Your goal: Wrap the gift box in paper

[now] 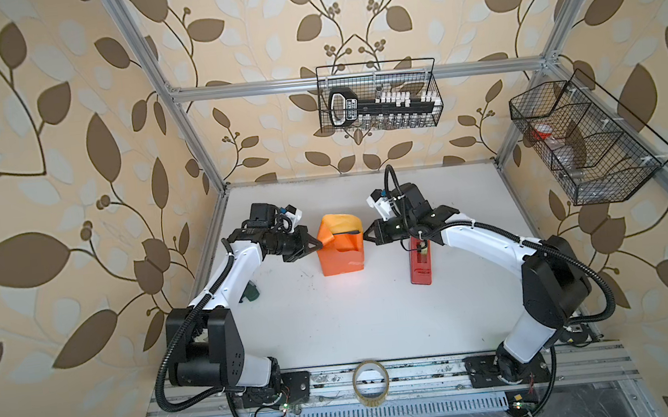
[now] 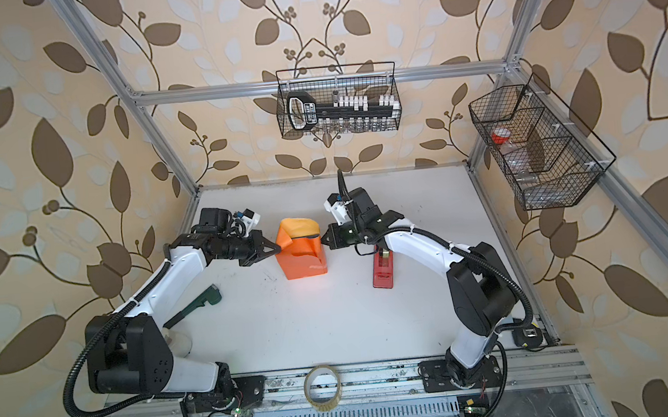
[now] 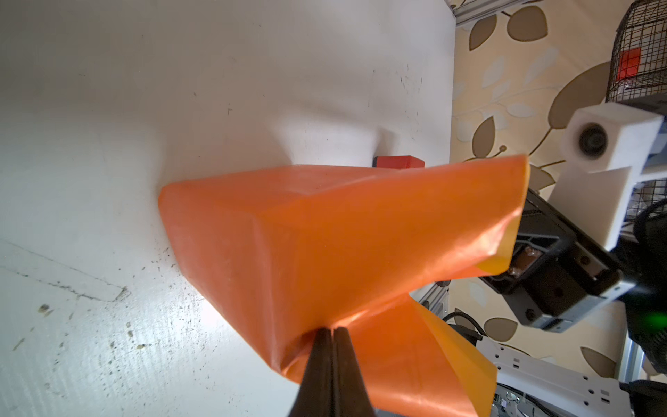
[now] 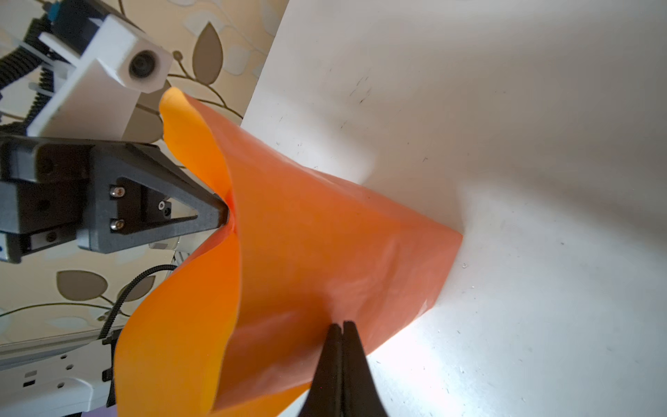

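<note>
A tape roll is lying on the near rail, and a red spirit level is sitting on the table by the right arm. Beyond them the paper is standing as an orange bundle. The box is not showing and is presumably hidden inside. The left gripper and right gripper are each pinching a paper flap from opposite sides, apparently to pull the folds taut.
</note>
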Available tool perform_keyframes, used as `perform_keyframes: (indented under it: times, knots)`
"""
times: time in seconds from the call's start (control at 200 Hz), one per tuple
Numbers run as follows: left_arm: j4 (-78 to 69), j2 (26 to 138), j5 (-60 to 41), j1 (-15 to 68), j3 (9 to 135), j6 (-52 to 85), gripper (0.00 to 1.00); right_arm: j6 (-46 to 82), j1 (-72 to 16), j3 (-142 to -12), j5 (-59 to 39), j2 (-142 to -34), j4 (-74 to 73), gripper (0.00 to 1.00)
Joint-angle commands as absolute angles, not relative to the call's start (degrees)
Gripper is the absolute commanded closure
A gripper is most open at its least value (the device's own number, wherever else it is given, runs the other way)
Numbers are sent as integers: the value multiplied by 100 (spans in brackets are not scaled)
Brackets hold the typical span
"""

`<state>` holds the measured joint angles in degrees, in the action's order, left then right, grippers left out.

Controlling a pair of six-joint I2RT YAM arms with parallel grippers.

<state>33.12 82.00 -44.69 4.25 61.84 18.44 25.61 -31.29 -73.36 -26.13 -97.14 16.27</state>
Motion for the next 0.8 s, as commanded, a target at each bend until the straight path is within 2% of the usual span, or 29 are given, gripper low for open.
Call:
perform_keyframes:
  times: [0.0,0.14,0.23,0.425,0.515,0.555,0.75,0.795]
  knots:
    - [3306,8200,-4502,501,6406,1822,100,2313,-3139,-7722,-2500,-9560,2010,100]
    - [3792,8115,-4618,500,6769,1573,100,1971,-3201,-8205,-1855,-9059,2748,100]
    - [3812,8037,-4641,446,6777,1547,100,1662,-3283,-8996,-1475,-9123,3582,99]
    - [4362,7848,-4590,291,7058,1098,100,491,-3791,-11590,-1234,-10596,5975,99]
    - [5053,7799,-4413,281,7653,470,100,19,-4005,-12781,-916,-11467,6969,99]
    - [5409,7790,-4280,286,7988,108,100,-9,-4051,-12959,-848,-11579,6979,99]
    - [6042,7808,-3923,456,8984,-1054,87,54,-4084,-13402,-664,-12099,6767,99]
    - [6217,7812,-3926,563,9123,-1509,75,36,-4103,-13632,-603,-12326,6866,99]
